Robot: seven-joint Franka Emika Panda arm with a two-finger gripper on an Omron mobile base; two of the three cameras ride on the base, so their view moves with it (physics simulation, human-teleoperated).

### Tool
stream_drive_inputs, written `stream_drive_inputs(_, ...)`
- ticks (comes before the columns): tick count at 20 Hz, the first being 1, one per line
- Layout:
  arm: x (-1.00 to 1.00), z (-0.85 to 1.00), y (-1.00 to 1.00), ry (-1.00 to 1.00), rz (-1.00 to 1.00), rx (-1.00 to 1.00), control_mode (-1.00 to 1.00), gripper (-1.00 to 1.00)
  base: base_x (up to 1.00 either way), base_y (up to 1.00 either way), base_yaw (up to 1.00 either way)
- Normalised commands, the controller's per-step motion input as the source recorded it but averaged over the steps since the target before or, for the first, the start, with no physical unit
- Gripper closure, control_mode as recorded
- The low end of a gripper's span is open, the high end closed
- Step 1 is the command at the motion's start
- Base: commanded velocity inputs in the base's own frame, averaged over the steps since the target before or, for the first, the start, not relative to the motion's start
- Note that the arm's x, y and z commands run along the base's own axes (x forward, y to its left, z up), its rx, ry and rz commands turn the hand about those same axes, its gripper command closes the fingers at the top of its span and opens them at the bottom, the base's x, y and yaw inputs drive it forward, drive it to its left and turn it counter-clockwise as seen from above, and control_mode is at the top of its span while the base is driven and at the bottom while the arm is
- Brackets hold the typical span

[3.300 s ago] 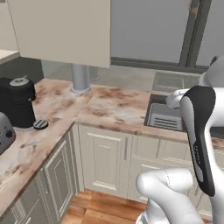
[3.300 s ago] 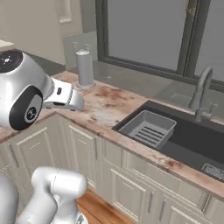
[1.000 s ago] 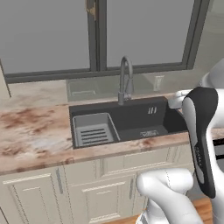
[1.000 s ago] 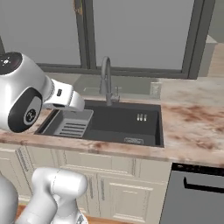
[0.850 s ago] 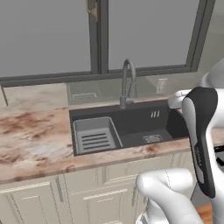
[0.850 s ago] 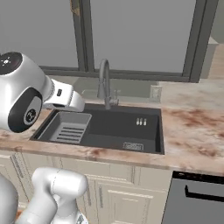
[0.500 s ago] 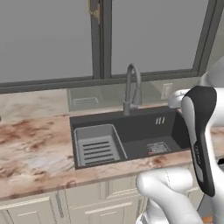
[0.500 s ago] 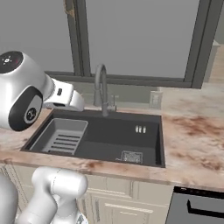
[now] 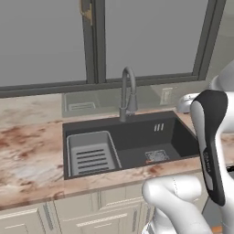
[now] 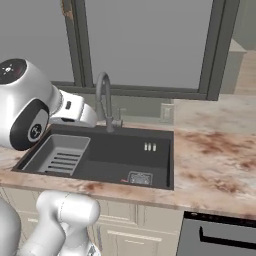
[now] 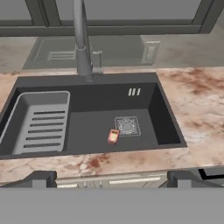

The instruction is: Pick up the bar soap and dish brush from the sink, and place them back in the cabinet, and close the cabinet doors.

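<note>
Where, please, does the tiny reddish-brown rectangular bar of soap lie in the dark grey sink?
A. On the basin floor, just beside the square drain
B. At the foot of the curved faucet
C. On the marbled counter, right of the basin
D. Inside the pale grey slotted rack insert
A: in the hand view the bar soap lies on the floor of the sink, just beside the square drain, well apart from the rack insert.
</note>
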Motion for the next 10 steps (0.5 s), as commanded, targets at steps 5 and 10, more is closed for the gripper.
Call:
stream_drive_inputs(5,0.0,0.0,0.0,0.0,0.0,0.0,1.0,-1.0,0.23,-0.22,0.0)
stream_drive_inputs(10,0.0,0.0,0.0,0.0,0.0,0.0,1.0,-1.0,0.3,-0.13,0.02)
